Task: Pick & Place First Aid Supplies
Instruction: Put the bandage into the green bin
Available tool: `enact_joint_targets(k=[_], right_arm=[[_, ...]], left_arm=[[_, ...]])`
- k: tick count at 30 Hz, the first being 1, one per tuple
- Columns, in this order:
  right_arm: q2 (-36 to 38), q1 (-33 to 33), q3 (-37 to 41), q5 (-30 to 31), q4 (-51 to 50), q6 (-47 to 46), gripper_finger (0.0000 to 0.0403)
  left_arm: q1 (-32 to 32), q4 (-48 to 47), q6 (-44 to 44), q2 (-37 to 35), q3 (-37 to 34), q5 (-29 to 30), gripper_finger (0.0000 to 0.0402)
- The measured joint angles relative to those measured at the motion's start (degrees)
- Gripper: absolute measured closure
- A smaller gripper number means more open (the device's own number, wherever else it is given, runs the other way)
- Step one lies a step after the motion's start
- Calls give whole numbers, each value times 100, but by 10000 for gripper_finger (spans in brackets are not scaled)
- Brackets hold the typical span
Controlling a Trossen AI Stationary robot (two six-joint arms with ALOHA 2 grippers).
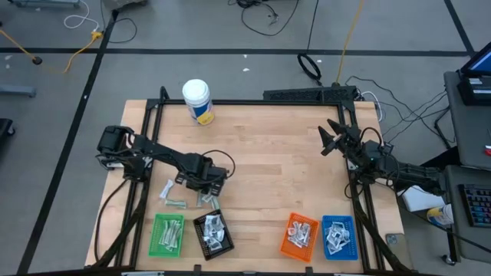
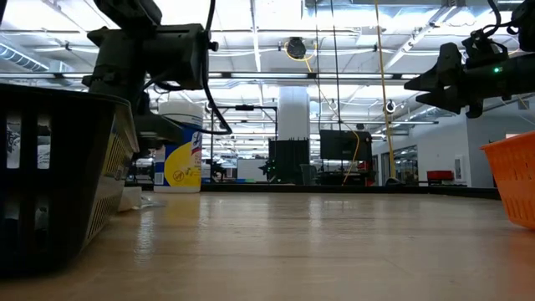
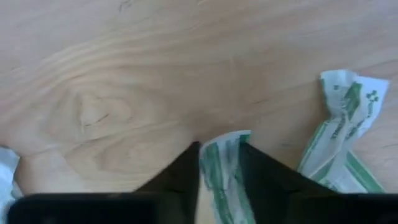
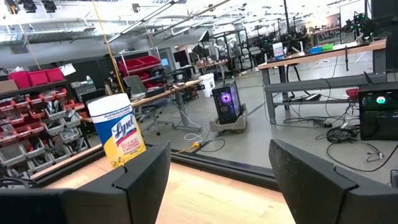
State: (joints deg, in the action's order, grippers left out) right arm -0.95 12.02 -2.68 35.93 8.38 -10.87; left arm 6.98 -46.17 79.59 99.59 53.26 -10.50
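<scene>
Several first aid supplies lie loose on the wooden table near the green tray and the black tray: a white sachet, a pale strip and others. My left gripper points down over them, closing on a green-and-white wrapped strip. A second crumpled strip lies close beside it on the wood. My right gripper hangs open at the table's right edge, holding nothing. My left gripper has the green-and-white wrapped strip between its two closing fingers, coming from above and pointing down. The strip's end sticks out just past the fingertips toward the wood. Whether the strip is lifted clear of the table I cannot tell.
A white bottle with a yellow label stands at the table's far side. An orange tray and a blue tray, both with packets inside, sit at the near right. Bare wood lies in the middle of the table.
</scene>
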Motion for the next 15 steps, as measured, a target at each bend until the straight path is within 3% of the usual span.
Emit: enact_joint_targets(k=[5, 15], right_arm=[[0, 1, -2, 1, 0, 0, 136], [0, 0, -2, 1, 0, 0, 136]], left_arm=[[-60, -42, -127, 5, -11, -27, 386], [-567, -516, -433, -426, -44, -193, 399]])
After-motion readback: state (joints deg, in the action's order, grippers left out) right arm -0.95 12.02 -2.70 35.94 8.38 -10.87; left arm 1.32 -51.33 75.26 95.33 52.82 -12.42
